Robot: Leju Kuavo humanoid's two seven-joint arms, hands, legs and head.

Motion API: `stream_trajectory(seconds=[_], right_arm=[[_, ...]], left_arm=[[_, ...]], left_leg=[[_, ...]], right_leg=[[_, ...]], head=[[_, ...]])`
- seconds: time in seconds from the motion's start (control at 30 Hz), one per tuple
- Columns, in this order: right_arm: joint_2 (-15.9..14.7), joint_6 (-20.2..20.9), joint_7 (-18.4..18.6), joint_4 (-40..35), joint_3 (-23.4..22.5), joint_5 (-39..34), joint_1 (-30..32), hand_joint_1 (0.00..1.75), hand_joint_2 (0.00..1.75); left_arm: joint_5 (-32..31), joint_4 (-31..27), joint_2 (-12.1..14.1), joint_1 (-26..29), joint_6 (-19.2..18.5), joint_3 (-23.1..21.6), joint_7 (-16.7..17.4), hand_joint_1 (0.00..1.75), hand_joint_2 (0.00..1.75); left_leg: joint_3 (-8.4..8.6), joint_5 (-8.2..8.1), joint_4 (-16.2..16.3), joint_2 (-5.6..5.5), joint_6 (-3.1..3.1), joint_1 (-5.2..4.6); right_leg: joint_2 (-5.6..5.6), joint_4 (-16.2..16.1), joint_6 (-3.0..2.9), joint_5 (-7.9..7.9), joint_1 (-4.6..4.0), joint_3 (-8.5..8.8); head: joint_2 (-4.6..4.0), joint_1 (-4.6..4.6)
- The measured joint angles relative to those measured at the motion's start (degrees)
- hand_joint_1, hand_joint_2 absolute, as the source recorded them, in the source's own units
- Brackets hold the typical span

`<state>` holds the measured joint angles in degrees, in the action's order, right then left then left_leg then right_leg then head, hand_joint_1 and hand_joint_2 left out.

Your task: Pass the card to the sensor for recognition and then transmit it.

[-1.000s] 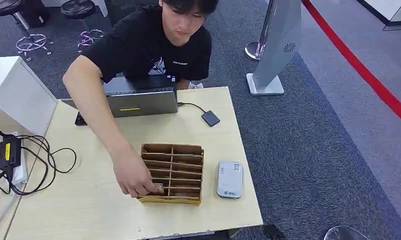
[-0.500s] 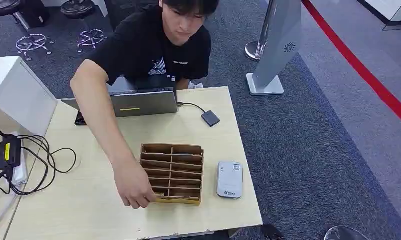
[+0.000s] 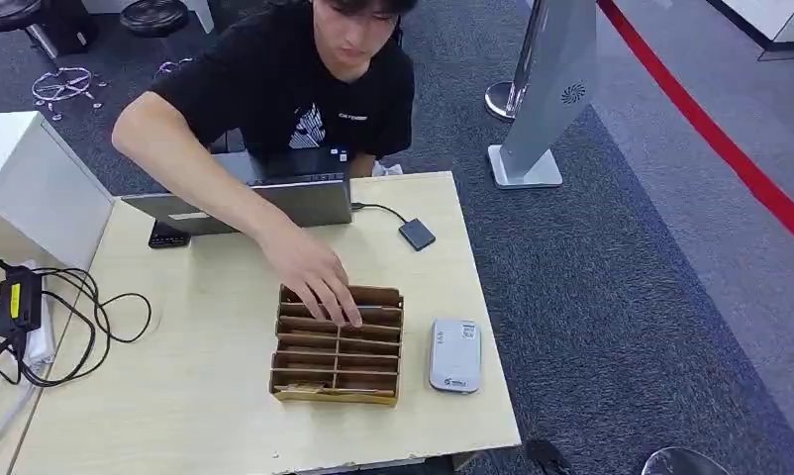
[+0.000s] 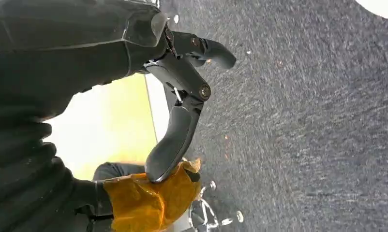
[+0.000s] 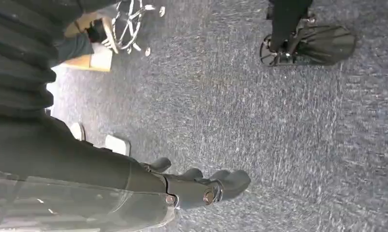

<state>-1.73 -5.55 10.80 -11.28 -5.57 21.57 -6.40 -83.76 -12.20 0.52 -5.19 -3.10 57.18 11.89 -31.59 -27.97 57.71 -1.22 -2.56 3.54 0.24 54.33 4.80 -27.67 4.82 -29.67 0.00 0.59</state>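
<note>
Light wooden tabletop [image 3: 175,396] in the head view; near its front edge, a brown cardboard organizer [image 3: 339,346] split into rows of slots, with a thin pale card [image 3: 292,377] lying in the front left slot (edge only, hard to make out); just to the right of the organizer, apart from it, a flat grey card reader [image 3: 454,355] lying face up; behind the organizer, a grey laptop [image 3: 264,203] with its lid toward the camera; from its right side, a black cable to a small dark adapter [image 3: 417,235] lying on the wood; at the far left, a tangle of black cables [image 3: 66,322] and a black power brick with a yellow label [image 3: 19,300] beside a white box [image 3: 27,183].

Leaning over from the far side, a person in a black T-shirt [image 3: 284,84]; person's hand [image 3: 314,272] reaching down with fingertips on the back rows of the organizer.

Left hand [image 4: 182,96] hanging over grey carpet [image 4: 303,121] beside the tabletop edge; dark fingers loosely bent and apart, holding nothing; amber tape wrapped around the thumb [image 4: 148,200].

Right hand [image 5: 192,186] also over the carpet, fingers lying side by side and slightly curled, nothing in them; whether fully closed, cannot tell.
</note>
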Motion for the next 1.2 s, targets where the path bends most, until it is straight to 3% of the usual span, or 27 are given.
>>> stream_trajectory(seconds=[0.13,0.17,0.23,0.27,0.37,0.4,0.43,0.47,0.53,0.57,0.63,0.7,0.77,0.8,0.83,0.87,0.93,0.97,1.03,1.1,1.17,1.2], right_arm=[[0.0,0.0,-0.1,0.0,-0.7,-0.2,0.0,0.00,0.00],[0.0,0.0,-0.1,-0.1,-1.0,-0.2,0.0,0.00,0.00],[0.0,1.6,-0.7,-0.1,-1.0,0.5,0.0,0.00,0.00],[0.0,4.5,-1.0,-0.1,-1.0,1.9,-0.1,0.00,0.00],[0.2,18.6,-3.0,-0.1,1.2,6.9,-0.4,0.00,0.00],[0.2,19.8,-2.8,-0.1,2.0,7.5,-0.5,0.00,0.00],[0.2,18.2,-2.0,-0.1,2.3,6.9,-0.5,0.00,0.00],[0.3,13.4,-1.7,-0.1,2.0,4.8,-0.5,0.00,0.00],[0.0,3.7,-2.1,-0.2,0.1,1.6,-0.8,0.00,0.00],[-0.1,1.5,-2.2,-0.2,-0.9,2.3,-1.0,0.00,0.00],[-0.4,6.5,-2.4,-0.2,-1.0,5.1,-1.2,0.00,0.00],[-0.4,18.4,-3.6,-0.2,0.1,8.6,-1.0,0.00,0.00],[-0.4,25.3,-3.1,-0.1,1.3,8.8,-0.6,0.00,0.00],[0.0,24.4,-2.1,-0.2,1.3,8.2,-0.4,0.00,0.00],[0.0,21.0,-1.7,-0.2,1.2,7.3,-0.3,0.00,0.00],[0.0,14.6,-1.7,-0.2,0.7,6.5,-0.3,0.00,0.00],[-0.1,3.8,-2.0,-0.2,-0.4,6.4,-0.5,0.00,0.00],[-0.1,2.4,-2.4,-0.1,-0.4,7.3,-0.5,0.00,0.00],[-0.1,8.5,-3.0,-0.2,-0.3,9.4,-0.5,0.00,0.00],[-0.1,12.7,-1.2,-0.1,0.0,9.1,-0.3,0.00,0.00],[0.4,8.1,-0.9,-0.1,-0.8,6.0,0.1,0.00,0.00],[0.3,6.6,-1.0,-0.1,-1.5,5.7,0.1,0.00,0.00]], left_arm=[[0.1,0.0,-0.2,0.0,0.0,0.0,0.0,0.00,1.75],[0.1,0.0,-0.3,0.0,0.0,0.0,0.0,0.00,0.00],[0.9,0.0,-0.3,0.0,-2.3,0.2,0.0,0.00,0.00],[1.2,0.0,-0.2,0.0,-6.1,0.4,-0.9,0.00,0.00],[0.0,0.0,0.4,0.0,-19.1,0.4,-3.8,0.00,0.00],[-0.5,0.0,0.7,0.1,-19.6,0.3,-4.2,0.00,0.00],[-0.6,0.0,0.7,0.2,-17.7,0.2,-4.2,0.00,0.00],[-0.2,0.0,0.7,0.2,-13.3,0.2,-3.8,0.00,0.00],[0.5,0.0,0.7,0.3,-8.0,0.2,-2.6,0.00,0.00],[0.3,0.0,0.7,0.2,-7.9,0.2,-2.3,0.00,0.00],[-0.9,0.0,0.8,0.1,-9.9,0.0,-2.5,0.00,0.00],[-2.4,0.0,1.0,0.1,-12.9,-0.7,-3.0,0.00,0.00],[-3.0,0.0,0.8,0.2,-11.1,-1.4,-2.7,0.00,0.00],[-2.6,0.0,0.6,0.2,-8.2,-1.5,-1.8,0.00,0.00],[-2.2,0.0,0.6,0.2,-5.5,-1.5,-1.0,0.00,0.00],[-1.8,0.0,0.6,0.2,-3.3,-1.5,-0.5,0.00,0.00],[-1.2,0.0,0.6,0.1,-3.8,-1.5,-1.4,0.00,0.00],[-1.2,0.0,0.6,0.1,-5.9,-1.5,-2.6,0.00,0.00],[-2.0,0.0,0.8,0.1,-9.2,-1.5,-3.7,0.00,0.00],[-2.6,0.0,0.5,0.2,-5.5,-1.7,-2.7,0.00,0.00],[-1.6,0.0,0.2,0.2,0.2,-1.6,-0.8,0.00,0.00],[-1.4,0.0,0.2,0.2,0.9,-1.5,-0.6,0.00,0.00]], left_leg=[[0.00,0.00,0.0,-0.01,0.00,0.01],[0.00,0.00,0.0,0.00,0.00,0.01],[-0.01,0.00,0.0,0.00,0.00,0.01],[-0.01,0.00,0.0,0.01,0.00,0.01],[-0.01,0.00,0.0,0.00,0.00,0.01],[0.00,0.00,0.0,0.00,0.00,0.01],[0.00,0.00,0.0,0.00,0.00,0.03],[-0.01,0.00,0.0,-0.03,0.00,-0.02],[-0.01,0.01,0.0,-0.04,0.00,-0.01],[-0.01,0.01,0.0,-0.03,0.00,-0.01],[0.01,0.00,0.0,0.01,0.00,-0.01],[0.05,-0.01,0.0,0.06,0.02,-0.01],[0.04,-0.02,0.0,0.01,0.03,0.02],[0.02,-0.02,0.0,-0.04,0.03,0.00],[0.03,-0.02,0.0,-0.04,0.03,-0.04],[0.03,-0.02,0.0,-0.03,0.03,-0.03],[0.03,-0.02,0.0,-0.01,0.03,-0.03],[0.02,-0.02,0.0,0.00,0.03,-0.03],[0.06,-0.02,0.0,0.06,0.03,-0.02],[0.05,-0.02,0.0,0.03,0.03,-0.01],[0.06,-0.02,0.0,-0.02,0.03,-0.07],[0.06,-0.02,0.0,-0.01,0.03,-0.08]], right_leg=[[0.00,0.0,0.00,0.00,0.00,0.00],[0.00,0.0,0.00,0.00,-0.01,0.00],[0.00,0.0,0.00,0.00,0.00,0.01],[0.00,0.0,0.00,0.00,0.00,0.01],[0.00,0.0,0.00,0.00,0.00,0.02],[0.00,0.0,0.00,0.00,-0.01,0.01],[0.00,0.0,0.00,0.00,-0.02,0.00],[-0.03,0.0,0.00,0.00,0.02,0.00],[-0.06,0.0,0.00,-0.01,0.01,0.02],[-0.03,0.0,0.00,0.00,0.01,0.03],[0.02,0.0,0.00,0.00,0.02,0.04],[0.07,0.0,0.01,0.01,0.01,0.03],[0.02,0.0,0.00,0.00,-0.02,0.03],[-0.04,0.0,0.00,0.00,0.00,0.03],[-0.04,0.0,0.00,-0.01,0.03,0.03],[-0.03,0.0,0.00,-0.02,0.02,0.03],[-0.01,0.0,0.00,-0.01,0.03,0.04],[0.00,0.0,0.00,-0.01,0.03,0.06],[0.06,0.0,0.01,0.00,0.01,0.06],[0.03,0.0,0.01,0.00,0.00,0.05],[-0.03,0.0,0.01,-0.02,0.05,0.03],[-0.02,0.0,0.02,-0.03,0.07,0.03]], head=[[0.00,0.02],[0.00,0.00],[0.00,0.00],[0.00,0.00],[0.00,0.00],[0.00,-0.02],[0.00,-0.02],[0.00,0.09],[0.00,0.02],[0.00,-0.04],[0.00,-0.09],[0.00,-0.02],[0.00,-0.02],[0.00,0.02],[0.00,0.11],[0.00,0.02],[0.00,0.02],[0.00,0.00],[0.00,-0.04],[0.00,-0.02],[0.00,0.13],[0.00,0.09]])
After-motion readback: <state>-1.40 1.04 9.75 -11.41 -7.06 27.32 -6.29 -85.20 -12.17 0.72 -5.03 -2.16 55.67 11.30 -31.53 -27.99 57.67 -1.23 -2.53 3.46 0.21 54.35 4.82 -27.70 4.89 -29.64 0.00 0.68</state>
